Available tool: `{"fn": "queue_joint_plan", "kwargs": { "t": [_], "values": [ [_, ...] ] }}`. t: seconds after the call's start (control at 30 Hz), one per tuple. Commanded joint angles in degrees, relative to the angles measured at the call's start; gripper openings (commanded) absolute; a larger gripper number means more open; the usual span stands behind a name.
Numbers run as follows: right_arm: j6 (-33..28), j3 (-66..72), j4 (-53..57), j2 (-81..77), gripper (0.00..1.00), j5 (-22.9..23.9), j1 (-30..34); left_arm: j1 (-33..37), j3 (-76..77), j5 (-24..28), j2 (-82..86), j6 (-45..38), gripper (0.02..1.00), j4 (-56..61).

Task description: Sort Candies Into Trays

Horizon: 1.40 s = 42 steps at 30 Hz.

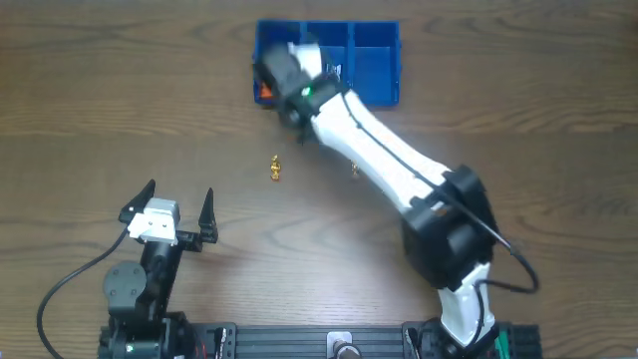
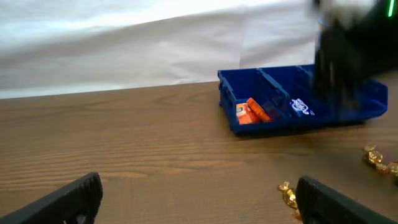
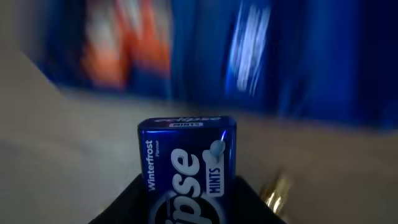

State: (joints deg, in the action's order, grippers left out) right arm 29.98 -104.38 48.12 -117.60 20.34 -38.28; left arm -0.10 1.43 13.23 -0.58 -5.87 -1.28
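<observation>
The small dark-blue candy tin with white letters [image 3: 186, 167] is held in your right pincer [image 3: 186, 206]. Its two black fingers are shut on the tin's lower sides, so the top of the tin sticks out past them. The tin is up in the air, close to the blue plastic tray with three parts [image 1: 377, 62]. From the wrist view I think it is just short of the tray wall and not over a part yet, but that view is blurry. Your left pincer [image 1: 174, 207] is wide open and holds nothing. It is raised near its base, well apart from the tray. Here is what could go wrong. If you let go too soon, the tin could land on the brown wooden surface [image 1: 100, 110], near the small gold-wrapped candies [image 1: 276, 168] lying there. If you come in too low, the tin could bump the tray wall and push the tray away. The end part on the left arm's side holds an orange candy pack [image 2: 252, 111], and the middle part holds a blue-and-white pack [image 2: 301, 107]. If you aim badly, the tin could drop in with the orange one. The grip is low on the tin, so a quick swing might tip it out.
</observation>
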Motion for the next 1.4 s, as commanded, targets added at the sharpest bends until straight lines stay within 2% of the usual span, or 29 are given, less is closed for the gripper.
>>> {"fn": "queue_joint_plan", "kwargs": {
  "t": [0.03, 0.17, 0.57, 1.03, 1.1, 1.13, 1.17, 1.2, 1.23, 1.27, 1.3, 1.4],
  "values": [
    [-9.49, -9.40, -3.17, 3.10, 0.036, 5.57, 4.70, 0.17, -1.16, 1.22, 0.37, -0.37, 0.998, -1.81],
    [-10.99, -9.60, -8.68, 1.81, 0.036, 5.55, 7.32, 0.17, -1.16, 1.22, 0.37, -0.37, 0.998, -1.81],
    [-8.70, -9.60, -11.61, -10.40, 0.036, 0.72, 9.57, 0.17, -1.16, 1.22, 0.37, -0.37, 0.998, -1.81],
    [-5.97, -9.55, -12.90, -14.23, 0.038, 0.57, 10.40, 0.17, -1.16, 1.22, 0.37, -0.37, 0.998, -1.81],
    [-5.97, -9.55, -12.90, -14.23, 0.169, 0.55, 10.40, 0.17, -1.16, 1.22, 0.37, -0.37, 0.998, -1.81],
    [-5.97, -9.55, -12.96, -14.23, 0.308, 0.55, 10.40, 0.17, -1.16, 1.22, 0.37, -0.37, 0.998, -1.81],
    [-5.97, -9.55, -13.07, -14.23, 0.524, 0.55, 10.40, 0.17, -1.16, 1.22, 0.37, -0.37, 0.998, -1.81],
    [-5.97, -9.55, -13.25, -14.23, 0.693, 0.52, 10.40, 0.17, -1.16, 1.22, 0.37, -0.37, 0.998, -1.81],
    [-5.97, -9.55, -13.35, -14.23, 0.787, 0.52, 10.40, 0.17, -1.16, 1.22, 0.37, -0.37, 0.998, -1.81],
    [-5.97, -9.55, -13.40, -14.23, 0.925, 0.39, 10.40, 0.17, -1.16, 1.22, 0.37, -0.37, 0.998, -1.81],
    [-5.97, -9.55, -13.51, -14.23, 0.998, 0.35, 10.40, 0.17, -1.16, 1.22, 0.37, -0.37, 0.998, -1.81],
    [-5.95, -9.55, -13.68, -14.21, 0.998, 0.37, 10.40, 0.17, -1.16, 1.22, 0.37, -0.37, 0.996, -1.81]
  ]
}}
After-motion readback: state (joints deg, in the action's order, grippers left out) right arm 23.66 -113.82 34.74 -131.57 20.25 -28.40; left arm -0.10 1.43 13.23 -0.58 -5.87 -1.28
